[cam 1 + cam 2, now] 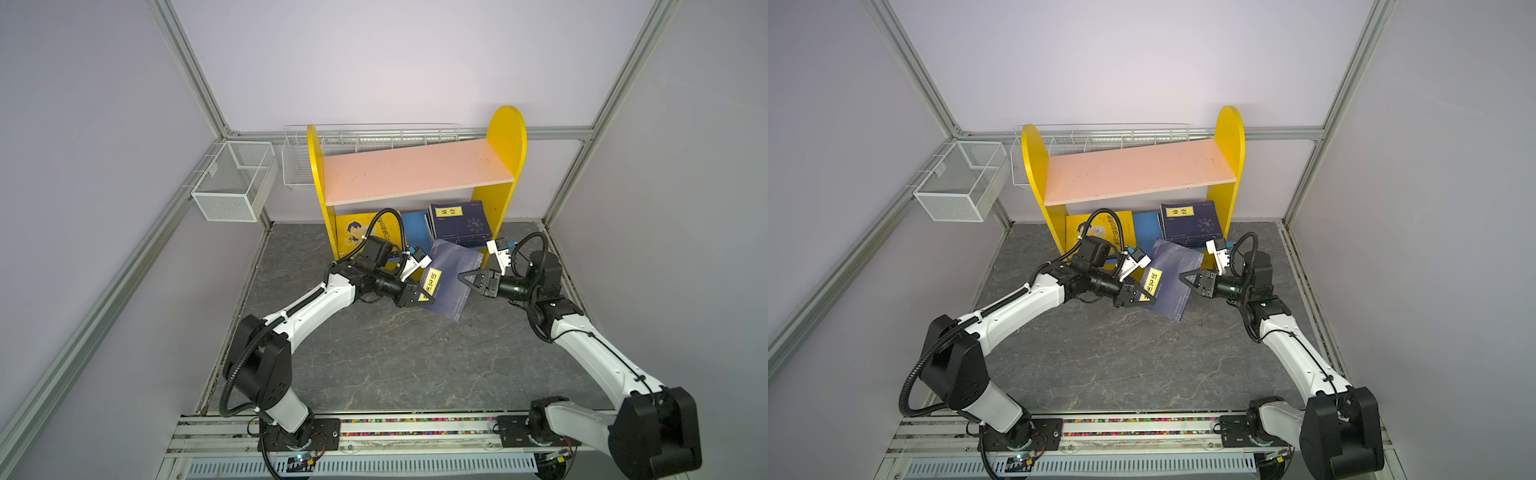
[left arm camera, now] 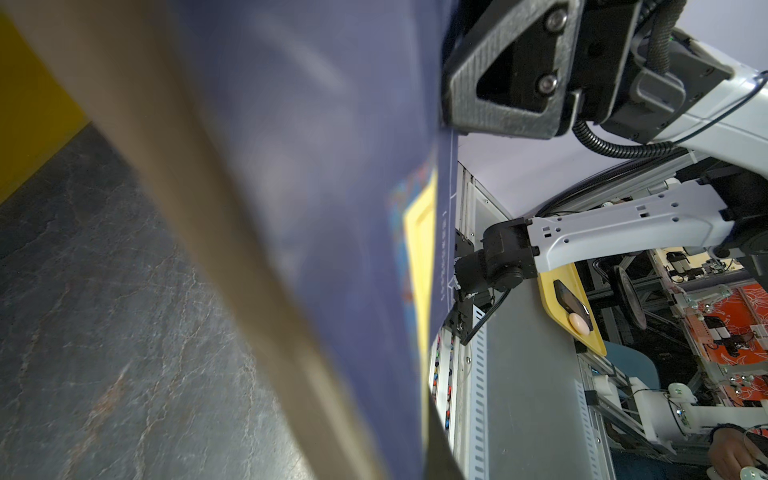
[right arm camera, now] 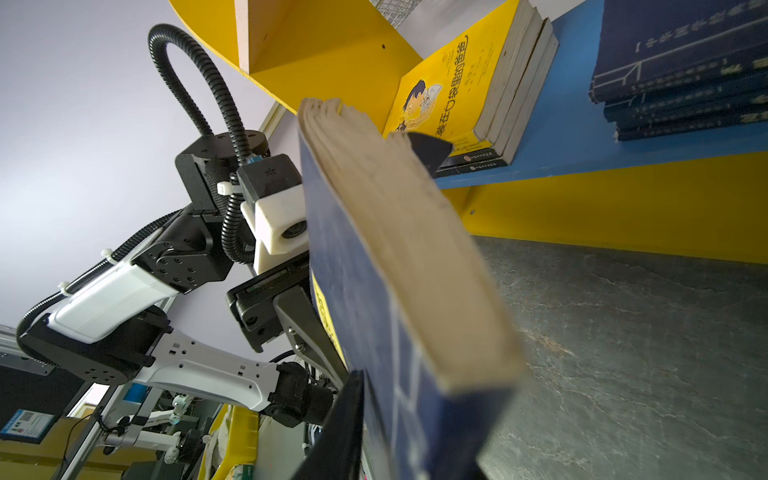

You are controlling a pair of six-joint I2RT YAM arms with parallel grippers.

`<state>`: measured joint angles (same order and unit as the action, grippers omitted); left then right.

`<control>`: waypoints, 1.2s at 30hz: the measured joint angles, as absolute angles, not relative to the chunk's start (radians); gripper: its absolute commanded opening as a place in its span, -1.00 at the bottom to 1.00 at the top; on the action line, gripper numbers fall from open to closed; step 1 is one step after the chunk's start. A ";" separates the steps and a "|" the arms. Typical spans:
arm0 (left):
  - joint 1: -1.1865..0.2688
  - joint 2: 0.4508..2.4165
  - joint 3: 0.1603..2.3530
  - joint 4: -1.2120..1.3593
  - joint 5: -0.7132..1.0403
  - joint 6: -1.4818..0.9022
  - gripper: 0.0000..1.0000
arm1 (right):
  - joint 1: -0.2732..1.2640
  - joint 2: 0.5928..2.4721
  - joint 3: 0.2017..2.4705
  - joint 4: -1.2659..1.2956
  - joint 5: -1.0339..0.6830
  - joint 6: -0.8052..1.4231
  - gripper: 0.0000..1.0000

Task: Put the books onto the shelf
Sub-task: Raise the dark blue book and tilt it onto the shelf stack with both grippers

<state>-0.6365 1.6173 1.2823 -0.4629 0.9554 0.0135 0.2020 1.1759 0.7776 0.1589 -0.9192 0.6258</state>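
Two white-and-black arms

The left arm (image 1: 316,307) and right arm (image 1: 590,345) have glossy white link shells, matte black joint housings and ribbed black cable conduits (image 3: 187,79). Each wrist bears a white camera block (image 3: 278,220). The right gripper (image 1: 460,277) has black triangular fingers (image 2: 498,120) with two screws.

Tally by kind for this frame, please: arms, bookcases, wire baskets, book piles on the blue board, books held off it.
Arms: 2, left arm, right arm
Bookcase: 1
Wire baskets: 2, mesh basket, long basket
Piles on the blue board: 2, yellow-topped pile, navy pile
Held navy book: 1, in both tools
Total: 8
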 measured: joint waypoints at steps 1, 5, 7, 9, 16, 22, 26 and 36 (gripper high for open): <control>-0.635 1.617 1.283 -0.464 0.957 0.013 -1.00 | 0.212 1.173 0.776 0.154 -0.920 0.621 -0.76; -0.628 1.617 1.283 -0.469 0.953 0.007 -0.82 | 0.224 1.160 0.775 0.150 -0.906 0.607 -0.87; -0.628 1.615 1.283 -0.456 0.929 -0.012 -0.24 | 0.225 1.159 0.776 0.151 -0.889 0.604 -0.88; -0.625 1.609 1.280 -0.414 0.862 -0.054 0.08 | 0.226 1.160 0.782 0.149 -0.875 0.605 -0.87; -0.533 1.433 1.122 -0.127 0.495 -0.279 0.39 | 0.224 1.294 0.930 0.225 -0.771 0.678 -0.87; -0.524 1.353 1.106 -0.054 0.297 -0.342 0.40 | 0.224 1.419 1.013 0.381 -0.628 0.828 -0.87; -0.524 1.348 1.092 -0.038 0.254 -0.355 0.40 | 0.226 1.450 1.029 0.417 -0.513 0.903 -0.85; -0.525 1.350 1.073 -0.042 0.247 -0.363 0.40 | 0.260 1.457 1.054 0.467 -0.263 1.013 -0.75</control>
<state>-0.5247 1.3502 1.0725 -0.0422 0.2470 -0.3626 0.2604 1.4567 1.0538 0.4671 -0.2626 1.0126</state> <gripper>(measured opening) 0.700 0.124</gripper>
